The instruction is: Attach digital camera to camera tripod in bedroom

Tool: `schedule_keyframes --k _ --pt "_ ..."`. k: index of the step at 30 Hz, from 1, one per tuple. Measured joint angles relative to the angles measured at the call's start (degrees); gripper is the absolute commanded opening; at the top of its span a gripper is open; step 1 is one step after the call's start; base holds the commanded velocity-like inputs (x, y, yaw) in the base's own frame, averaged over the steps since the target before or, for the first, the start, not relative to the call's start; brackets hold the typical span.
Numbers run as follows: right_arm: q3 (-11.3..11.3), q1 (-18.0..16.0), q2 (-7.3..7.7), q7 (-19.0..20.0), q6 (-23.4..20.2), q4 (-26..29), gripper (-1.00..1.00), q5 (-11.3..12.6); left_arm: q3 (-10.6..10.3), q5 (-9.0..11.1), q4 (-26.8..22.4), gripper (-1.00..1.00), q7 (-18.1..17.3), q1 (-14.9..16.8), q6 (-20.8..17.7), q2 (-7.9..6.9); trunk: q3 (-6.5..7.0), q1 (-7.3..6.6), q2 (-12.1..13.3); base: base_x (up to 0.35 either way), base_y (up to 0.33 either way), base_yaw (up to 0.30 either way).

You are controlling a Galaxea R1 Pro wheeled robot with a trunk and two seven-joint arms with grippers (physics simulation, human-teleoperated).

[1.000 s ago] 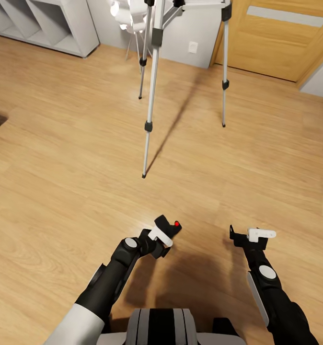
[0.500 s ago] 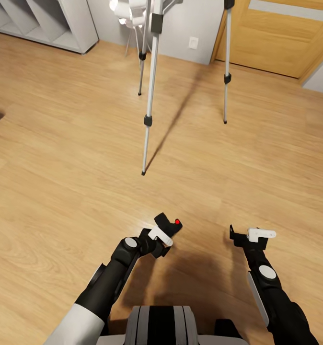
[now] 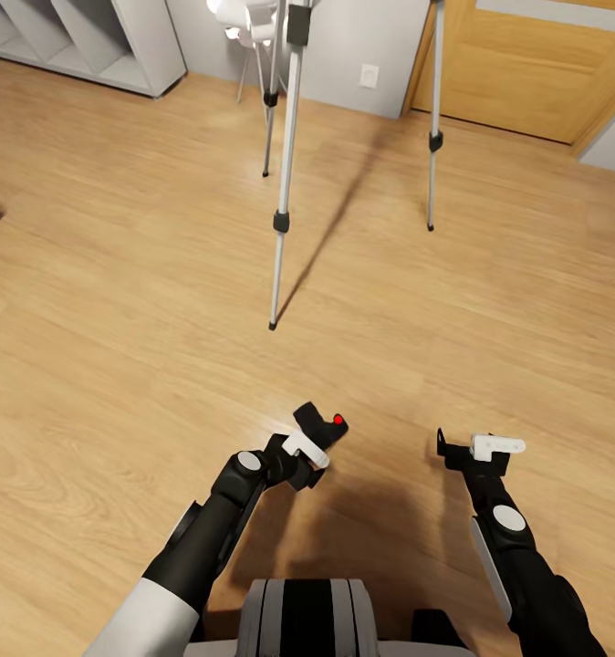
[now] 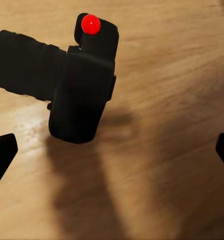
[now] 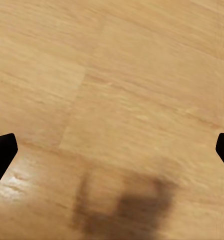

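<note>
The small black digital camera with a stubby lens and a round red button on top (image 3: 324, 426) is seen in the lower centre of the head view, at the end of the left arm. In the left wrist view the camera (image 4: 72, 80) appears in the upper left of the frame, above the light wood floor (image 4: 166, 125), with its shadow lying under it. The dark fingertips (image 4: 2, 152) of the left tool (image 3: 306, 449) are seen far apart at the two side edges of that frame, and no touch with the camera is shown there; whether the left tool is clenched on the camera cannot be told.

The right tool (image 3: 476, 447) is held in the lower right of the head view, well apart from the camera. Its fingertips (image 5: 2, 150) are spread wide at the frame edges over the bare floor (image 5: 116, 75), so it is released and nothing is held.

The tall camera tripod with silver telescoping legs and black joints (image 3: 285, 164) is standing in the upper centre of the head view, well apart from both tools. Behind it a white lamp (image 3: 239, 14), a grey shelf unit (image 3: 116, 46) in the upper left and a wooden door (image 3: 526, 64) in the upper right are seen.
</note>
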State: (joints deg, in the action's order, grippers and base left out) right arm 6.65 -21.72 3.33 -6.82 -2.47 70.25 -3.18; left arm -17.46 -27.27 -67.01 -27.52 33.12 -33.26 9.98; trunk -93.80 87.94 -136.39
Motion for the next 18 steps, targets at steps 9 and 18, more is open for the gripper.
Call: schedule_keyframes --k 9,18 --pt "0.0 0.0 -0.01 -0.1 0.0 0.0 1.0 0.0 -0.1 0.0 -0.1 1.0 0.0 0.0 0.0 0.0 -1.26 1.54 -2.8 0.0 0.0 0.0" --pt "0.0 0.0 -0.01 -0.1 0.0 0.1 1.0 0.0 -0.1 0.0 -0.1 1.0 0.0 0.0 0.0 0.0 -1.26 1.54 -2.8 0.0 0.0 0.0"
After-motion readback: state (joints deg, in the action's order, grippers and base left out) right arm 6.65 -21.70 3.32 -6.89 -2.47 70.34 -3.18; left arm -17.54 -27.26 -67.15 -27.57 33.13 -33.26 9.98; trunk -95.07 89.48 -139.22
